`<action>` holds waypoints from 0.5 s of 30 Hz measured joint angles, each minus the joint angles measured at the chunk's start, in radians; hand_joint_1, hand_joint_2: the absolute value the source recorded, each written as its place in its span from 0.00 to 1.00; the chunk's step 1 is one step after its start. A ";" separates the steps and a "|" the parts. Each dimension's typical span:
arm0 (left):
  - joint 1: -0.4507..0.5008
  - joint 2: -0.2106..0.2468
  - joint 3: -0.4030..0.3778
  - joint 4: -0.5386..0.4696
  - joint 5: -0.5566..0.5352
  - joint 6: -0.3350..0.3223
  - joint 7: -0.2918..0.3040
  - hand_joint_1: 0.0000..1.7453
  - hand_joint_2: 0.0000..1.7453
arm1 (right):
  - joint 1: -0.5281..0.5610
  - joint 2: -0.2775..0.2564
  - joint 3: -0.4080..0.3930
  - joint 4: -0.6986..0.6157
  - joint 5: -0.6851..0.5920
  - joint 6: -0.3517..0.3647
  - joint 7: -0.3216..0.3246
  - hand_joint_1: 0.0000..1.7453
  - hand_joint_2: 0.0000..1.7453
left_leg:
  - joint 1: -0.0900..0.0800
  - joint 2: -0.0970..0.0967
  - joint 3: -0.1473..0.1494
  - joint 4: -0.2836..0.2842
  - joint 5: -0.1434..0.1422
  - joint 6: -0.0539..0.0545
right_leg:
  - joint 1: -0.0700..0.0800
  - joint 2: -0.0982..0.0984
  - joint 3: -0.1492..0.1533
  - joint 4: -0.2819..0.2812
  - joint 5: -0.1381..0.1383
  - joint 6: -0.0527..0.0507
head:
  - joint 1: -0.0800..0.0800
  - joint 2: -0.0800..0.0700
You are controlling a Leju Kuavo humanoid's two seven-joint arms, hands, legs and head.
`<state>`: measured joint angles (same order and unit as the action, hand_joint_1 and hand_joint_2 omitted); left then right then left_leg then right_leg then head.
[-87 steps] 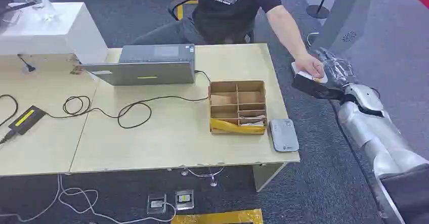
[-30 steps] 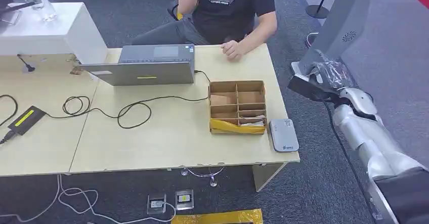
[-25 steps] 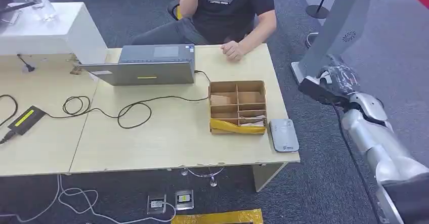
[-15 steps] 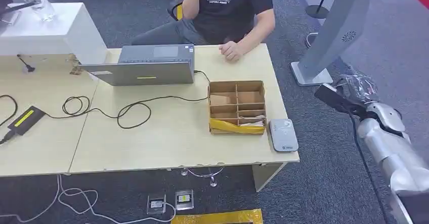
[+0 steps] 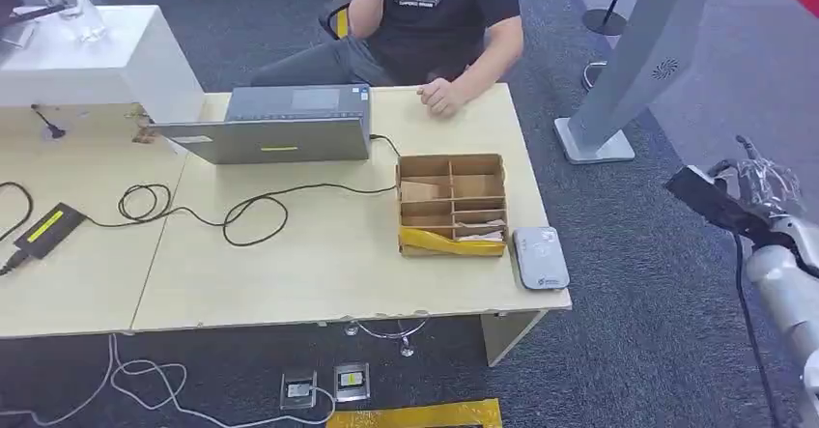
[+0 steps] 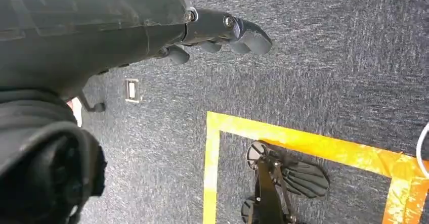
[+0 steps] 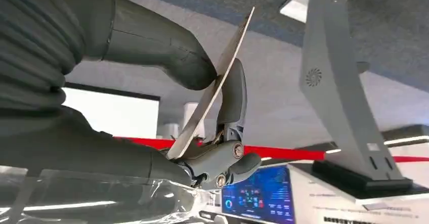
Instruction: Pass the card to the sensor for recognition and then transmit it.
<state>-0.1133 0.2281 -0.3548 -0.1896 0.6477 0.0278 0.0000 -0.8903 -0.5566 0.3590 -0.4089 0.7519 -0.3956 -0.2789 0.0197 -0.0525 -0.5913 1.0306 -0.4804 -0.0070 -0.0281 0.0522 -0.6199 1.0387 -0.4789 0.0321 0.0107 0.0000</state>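
My right hand [image 5: 765,181] hangs over the carpet, well off the table's right side. In the right wrist view the thumb [image 7: 157,44] and a dark finger [image 7: 230,100] pinch a thin card [image 7: 192,128], seen edge-on. The grey sensor [image 5: 540,257] lies flat at the table's near right corner, beside the cardboard box [image 5: 453,204], a long way left of that hand. My left hand [image 6: 217,32] hangs above the floor with its fingers slightly bent and nothing in it.
A person in a black shirt [image 5: 439,13] sits at the far side, one fist [image 5: 439,98] resting on the table [image 5: 319,264]. A laptop [image 5: 280,124], a looped cable [image 5: 232,211] and a grey stand base [image 5: 594,143] are nearby. Yellow floor tape [image 6: 283,135] lies below my left hand.
The person's hand, earlier at my right hand, has gone back to the table. My right arm has swung right and nearer to me, away from the table, with the card.
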 joint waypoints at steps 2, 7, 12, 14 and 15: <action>0.000 0.000 0.000 0.000 0.000 0.000 0.000 0.00 0.00 | 0.004 -0.007 -0.009 0.000 0.000 0.000 0.000 1.00 1.00 | 0.000 0.000 0.000 0.000 0.000 0.000 | 0.000 0.000 0.000 0.000 0.000 0.000 | 0.000 0.000; 0.000 -0.001 0.000 0.000 0.002 0.005 0.004 0.00 0.00 | 0.010 -0.016 -0.017 -0.002 0.004 0.003 -0.008 1.00 1.00 | 0.000 0.000 0.000 0.000 0.000 0.000 | 0.000 0.000 0.000 0.000 0.000 0.000 | 0.000 0.000; -0.001 -0.005 0.000 0.000 0.011 0.013 0.014 0.00 0.00 | 0.048 -0.009 -0.017 -0.026 0.036 -0.024 0.004 1.00 1.00 | 0.000 0.000 0.000 0.000 0.000 0.000 | 0.000 0.000 0.001 0.000 0.000 0.000 | 0.000 0.000; -0.001 -0.007 0.000 0.000 0.013 0.014 0.014 0.00 0.00 | 0.067 -0.003 -0.017 -0.040 0.037 -0.034 0.007 1.00 1.00 | 0.000 0.000 0.000 0.000 0.000 0.000 | 0.000 0.000 0.001 0.000 0.000 0.000 | 0.000 0.000; -0.001 -0.008 0.000 0.000 0.014 0.014 0.014 0.00 0.00 | 0.076 0.001 -0.017 -0.045 0.037 -0.036 0.008 1.00 1.00 | 0.000 0.000 0.000 0.000 0.000 0.000 | 0.000 0.000 0.001 0.000 0.000 0.000 | 0.000 0.000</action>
<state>-0.1146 0.2201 -0.3548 -0.1896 0.6619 0.0416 0.0145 -0.8145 -0.5558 0.3422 -0.4539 0.7889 -0.4315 -0.2709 0.0198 -0.0529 -0.5915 1.0305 -0.4803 -0.0070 -0.0281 0.0520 -0.6192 1.0389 -0.4790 0.0321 0.0103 0.0000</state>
